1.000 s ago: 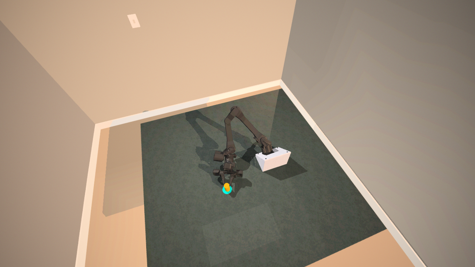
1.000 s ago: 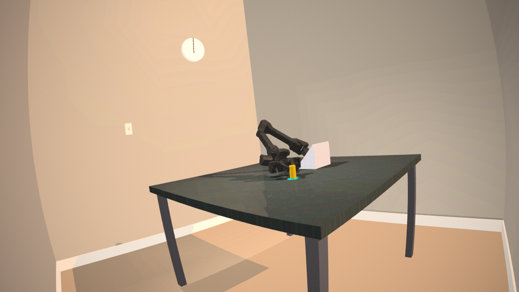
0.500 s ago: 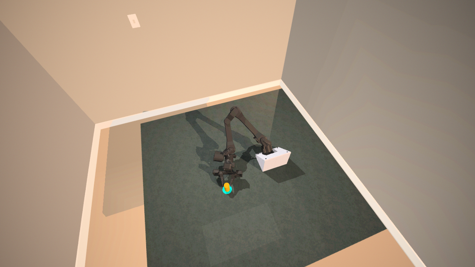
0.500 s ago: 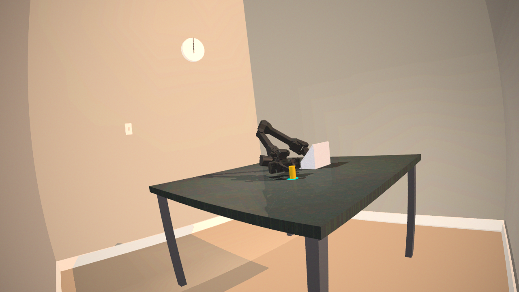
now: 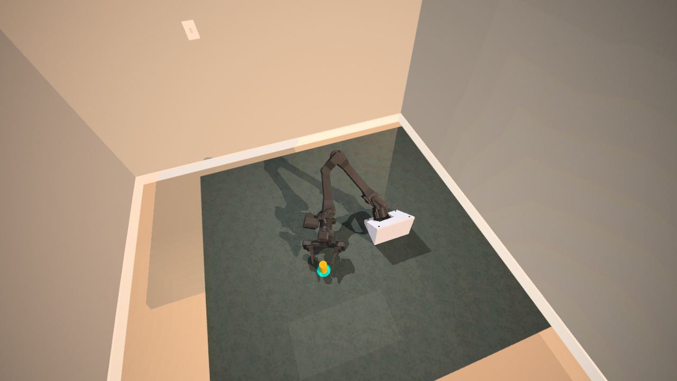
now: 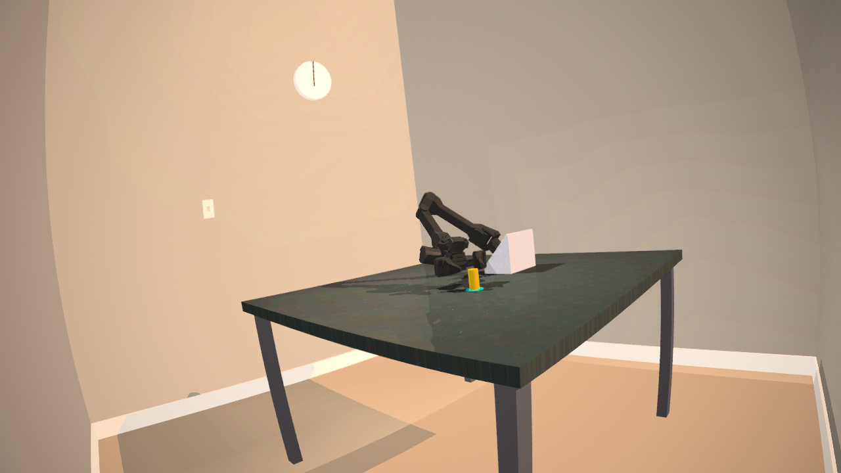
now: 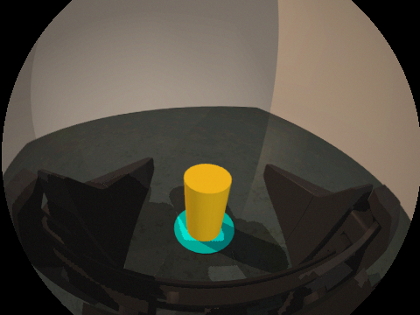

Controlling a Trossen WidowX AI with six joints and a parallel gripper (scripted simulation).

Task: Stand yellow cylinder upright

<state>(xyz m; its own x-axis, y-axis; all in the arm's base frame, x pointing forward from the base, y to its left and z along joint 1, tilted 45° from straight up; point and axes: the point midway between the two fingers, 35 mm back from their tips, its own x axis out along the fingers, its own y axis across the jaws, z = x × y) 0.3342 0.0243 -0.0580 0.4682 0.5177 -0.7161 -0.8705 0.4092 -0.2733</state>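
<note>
The yellow tall cylinder [image 5: 323, 267] [image 6: 474, 280] [image 7: 206, 210] stands upright, with its base inside the cyan circle [image 5: 319, 272] [image 6: 481, 289] [image 7: 206, 248]. Cyan shows around the visible part of the base in the wrist view; the back of the base is hidden. My gripper [image 5: 323, 262] [image 7: 210, 167] is open and low over the table, one finger on each side of the cylinder. The wrist view shows a wide gap between the cylinder and each finger, and nothing is held.
The white wedge-shaped base block [image 5: 392, 230] [image 6: 521, 251] of the arm stands on the dark table [image 5: 255, 303] [image 6: 411, 320], to the right of the gripper in the top and exterior views. The arm arches from the block over to the cylinder. No other loose object shows on the table.
</note>
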